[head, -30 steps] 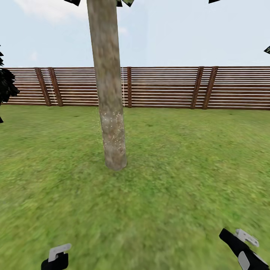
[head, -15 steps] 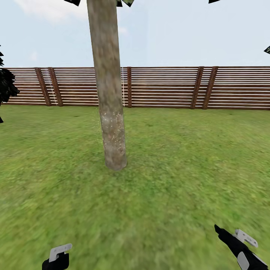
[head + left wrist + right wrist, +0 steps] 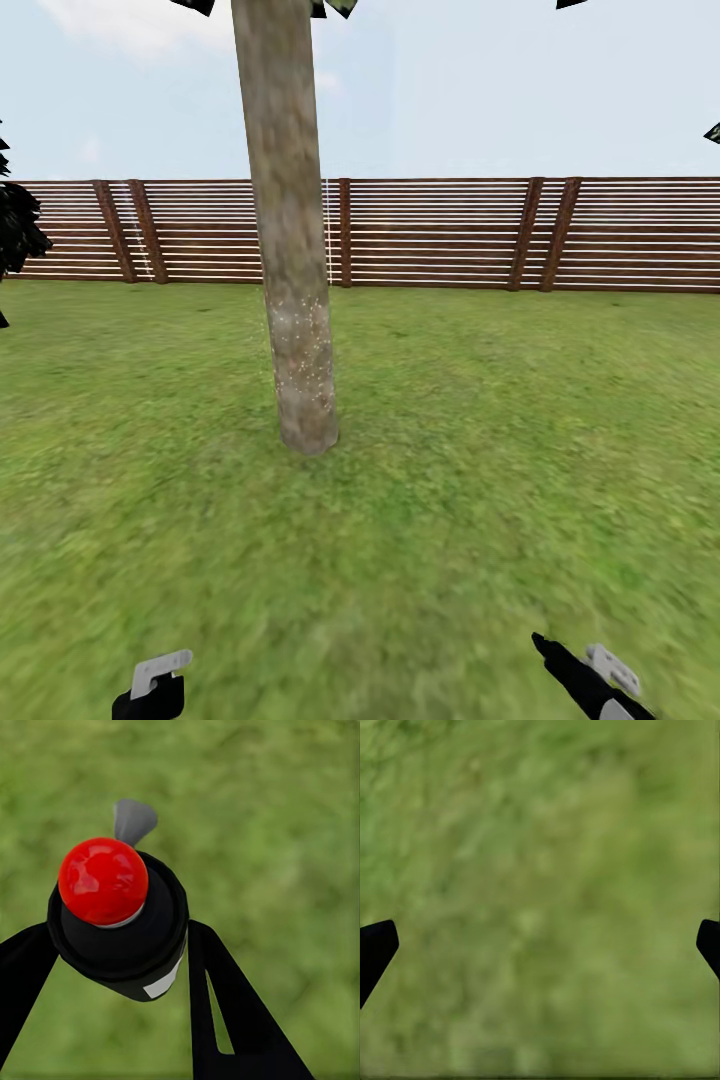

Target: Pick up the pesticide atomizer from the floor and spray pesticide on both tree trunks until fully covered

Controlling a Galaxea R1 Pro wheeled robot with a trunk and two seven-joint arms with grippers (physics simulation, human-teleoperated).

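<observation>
A thick grey-brown tree trunk (image 3: 290, 240) rises from the grass (image 3: 470, 470) ahead, slightly left of centre. Fine white pesticide (image 3: 302, 350) specks dot its lower part. The pesticide atomizer (image 3: 124, 919), black with a red ball on top and a pale strip, sits between the dark fingers of my left gripper (image 3: 120, 971), which is shut on it. In the head view my left gripper (image 3: 150, 690) is low at the near left, well short of the trunk. My right gripper (image 3: 585, 675) is low at the near right, and its wide-apart fingertips (image 3: 375, 949) have only grass between them.
A brown fence (image 3: 440, 235) of horizontal slats runs across behind the tree. A dark conifer (image 3: 15, 235) pokes in at the far left edge. Open lawn stretches around the trunk on all sides.
My right gripper has dropped lower and shifted left in the head view. The left gripper, the tree and the camera have not moved.
</observation>
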